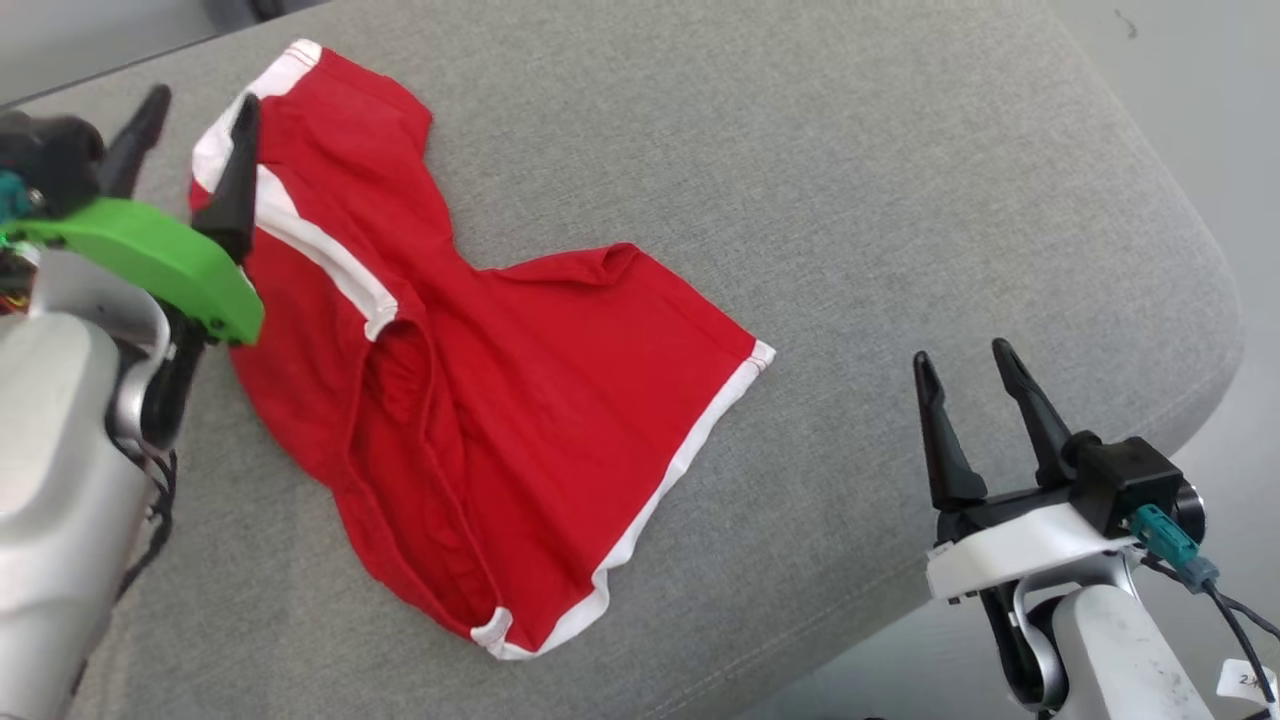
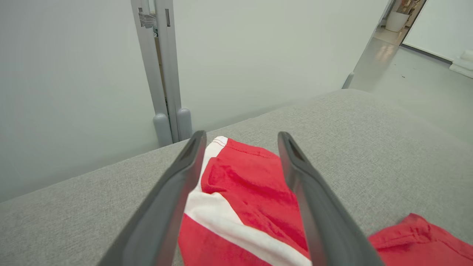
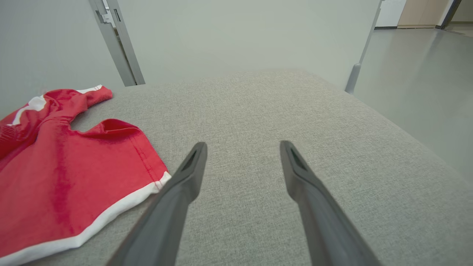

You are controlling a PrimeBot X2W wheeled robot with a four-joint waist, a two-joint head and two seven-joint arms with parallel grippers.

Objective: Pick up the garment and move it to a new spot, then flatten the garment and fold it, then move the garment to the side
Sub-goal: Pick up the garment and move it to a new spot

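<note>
Head view: red, white-trimmed garment (image 1: 520, 400) is seen lying rumpled on the grey fabric worktop (image 1: 850, 200), left of centre. Left gripper (image 1: 203, 100) is spread wide at its far-left end; contact cannot be told. Right gripper (image 1: 960, 353) is spread wide, well apart to the right.
Left wrist view: garment is framed between the fingers.
Right wrist view: bare worktop is seen between the fingers, garment off left.

Garment (image 1: 520, 400) partly behind left jaws
</note>
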